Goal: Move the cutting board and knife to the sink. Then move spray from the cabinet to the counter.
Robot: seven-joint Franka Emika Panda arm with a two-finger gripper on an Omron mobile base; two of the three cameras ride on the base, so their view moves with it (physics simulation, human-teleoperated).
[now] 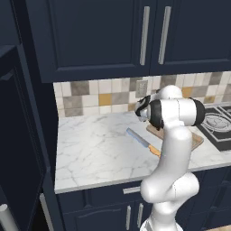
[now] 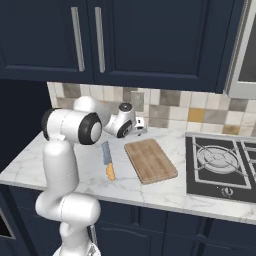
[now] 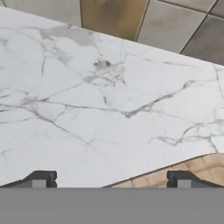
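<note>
Centre frame on the counter (image 2: 150,192), my gripper (image 3: 111,178) hangs spread and empty above the cutting board (image 2: 150,160)'s back edge; knife (image 2: 107,160) just left. Next, I'd descend and clamp the board.

A glossy white robot arm (image 1: 173,149) of rounded, tubular segments, with black bands at its joints and small dark fingers (image 3: 41,178) tipped grey.

Navy wall cupboards (image 2: 100,40) with long silver handles hang above a beige-and-grey tiled backsplash (image 2: 200,114) beside a black gas hob (image 2: 220,162).
</note>
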